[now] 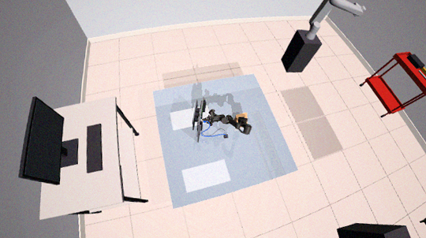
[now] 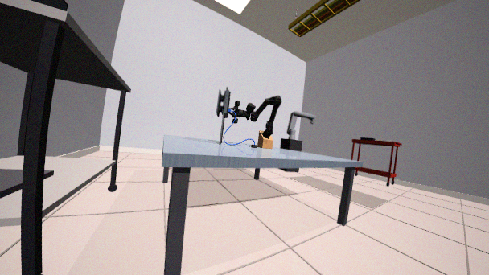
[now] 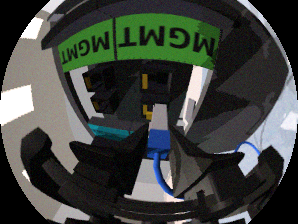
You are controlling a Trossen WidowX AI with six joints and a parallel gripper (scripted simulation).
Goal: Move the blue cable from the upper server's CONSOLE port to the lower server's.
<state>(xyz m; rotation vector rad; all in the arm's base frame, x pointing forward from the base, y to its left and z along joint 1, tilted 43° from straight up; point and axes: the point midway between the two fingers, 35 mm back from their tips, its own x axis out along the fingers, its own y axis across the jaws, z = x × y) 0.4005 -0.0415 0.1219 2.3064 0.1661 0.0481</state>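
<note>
The gripper [image 1: 206,118] [image 2: 232,112] [image 3: 157,127] is closed on the blue plug [image 3: 159,142], whose pale front end lies at the lower port of the right-hand port column in the wrist view. Whether the plug is seated cannot be determined. The blue cable [image 1: 212,135] [image 2: 226,138] [image 3: 159,175] loops down to a small dark block [image 1: 225,136] [image 2: 254,145] on the table [image 1: 204,197] [image 2: 257,160]. Green labels [image 3: 167,37] reading MGMT, inverted, are noted above the ports. The arm [image 1: 231,121] [image 2: 277,102] extends level toward the upright equipment panel [image 1: 199,121] [image 2: 227,102].

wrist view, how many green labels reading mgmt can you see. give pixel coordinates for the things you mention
2. A small green MGMT label [image 3: 86,51] on the left, and a wider green MGMT label [image 3: 167,42] right beside it.
</note>
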